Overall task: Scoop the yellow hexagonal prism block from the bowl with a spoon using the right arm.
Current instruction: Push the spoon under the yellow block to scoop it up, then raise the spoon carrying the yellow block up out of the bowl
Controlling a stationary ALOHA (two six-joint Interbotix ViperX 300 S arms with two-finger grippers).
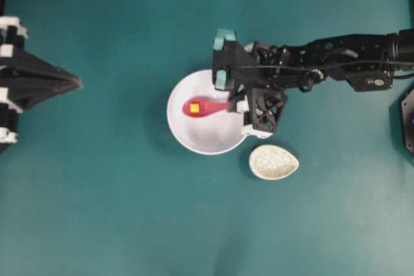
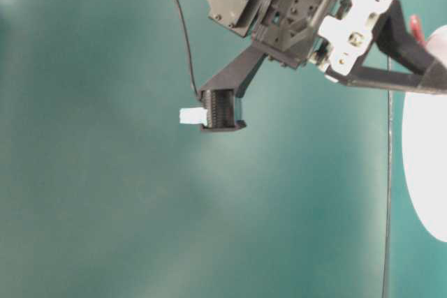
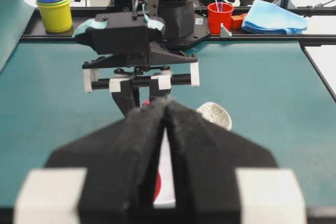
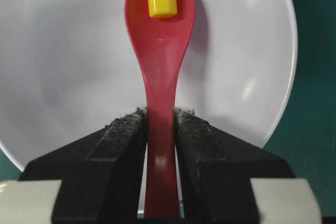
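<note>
The glossy red spoon (image 4: 160, 61) is held over the white bowl (image 4: 63, 61), handle clamped between the pads of my right gripper (image 4: 160, 116). The yellow hexagonal prism block (image 4: 161, 1) lies in the spoon's scoop. From overhead, the spoon (image 1: 206, 106) with the block (image 1: 194, 106) points left across the bowl (image 1: 178, 127), and the right gripper (image 1: 233, 105) is over the bowl's right rim. My left gripper (image 1: 71, 82) stays at the table's far left, well away from the bowl; in its wrist view the left gripper (image 3: 165, 106) has its tips together with nothing between them.
A speckled egg-shaped spoon rest (image 1: 273, 161) sits just below and right of the bowl. Beyond the table's far edge stand a yellow cup (image 3: 54, 10), a red cup (image 3: 219, 17) and a blue cloth (image 3: 275, 17).
</note>
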